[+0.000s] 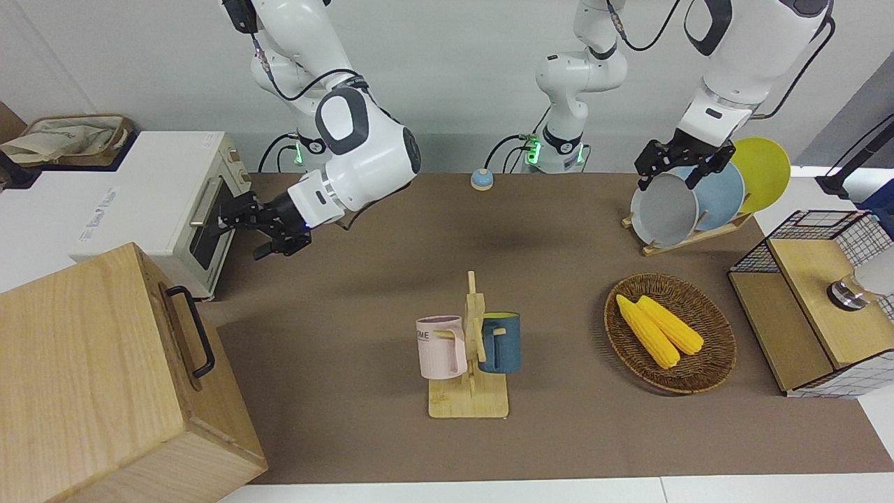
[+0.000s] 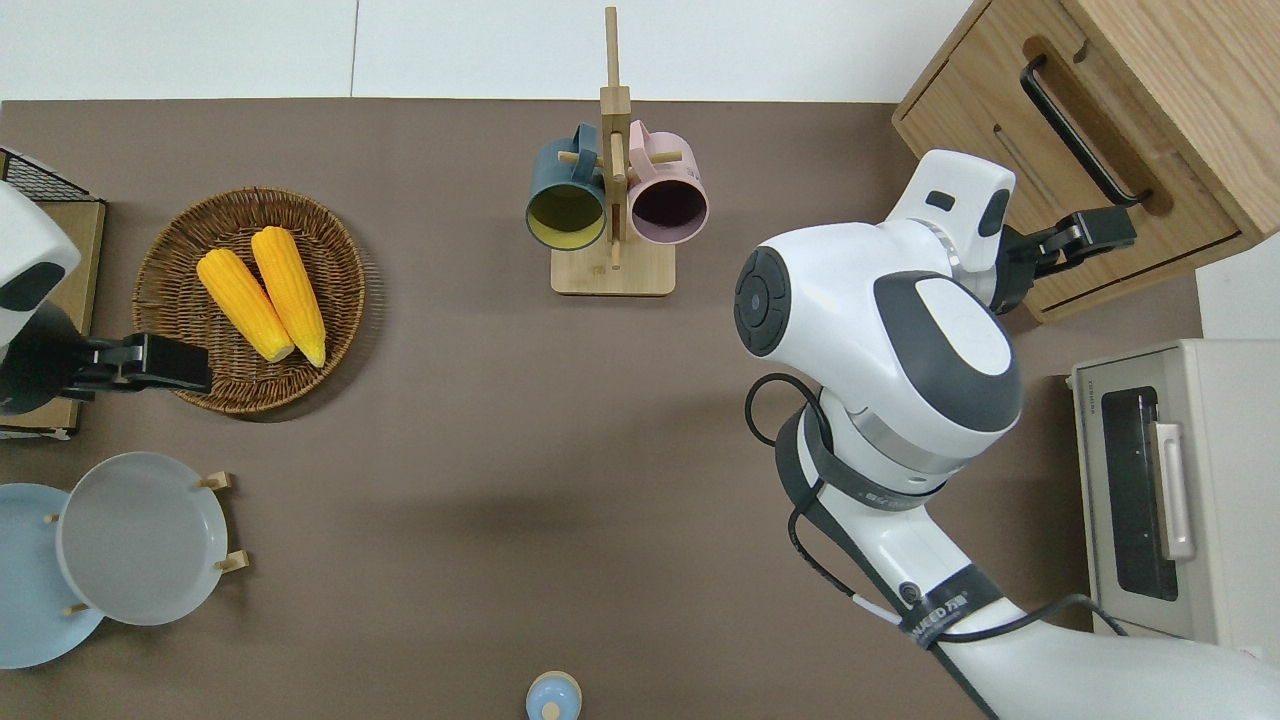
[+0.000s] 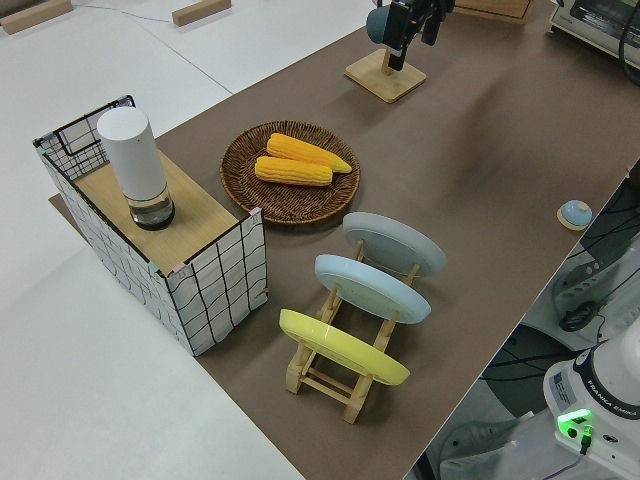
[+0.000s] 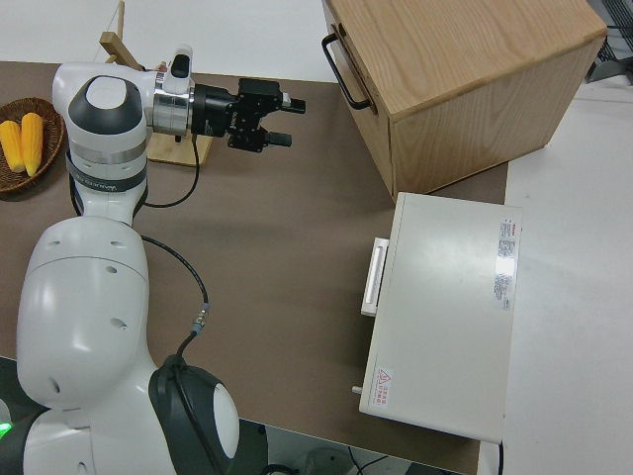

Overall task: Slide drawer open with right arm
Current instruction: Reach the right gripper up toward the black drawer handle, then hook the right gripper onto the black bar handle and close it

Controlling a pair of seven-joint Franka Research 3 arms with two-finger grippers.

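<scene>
The drawer (image 2: pixel 1010 150) has a black bar handle (image 2: pixel 1075 130) and sits shut in the front of the pale wooden cabinet (image 1: pixel 84 377) at the right arm's end of the table. The handle (image 4: pixel 341 69) also shows in the right side view. My right gripper (image 2: pixel 1120 235) hangs open and empty, with its fingers pointing at the cabinet front. In the overhead view it is over the lower edge of that front. The right side view shows the right gripper (image 4: pixel 287 119) a short gap from the handle. The left arm is parked, and its left gripper (image 1: pixel 667 183) is open.
A white toaster oven (image 2: pixel 1150 490) stands beside the cabinet, nearer to the robots. A wooden mug rack (image 2: pixel 612 200) with two mugs is mid-table. A wicker basket (image 2: pixel 170 250) of corn, a plate rack (image 1: pixel 688 237) and a wire-mesh cabinet (image 1: pixel 810 300) lie toward the left arm's end.
</scene>
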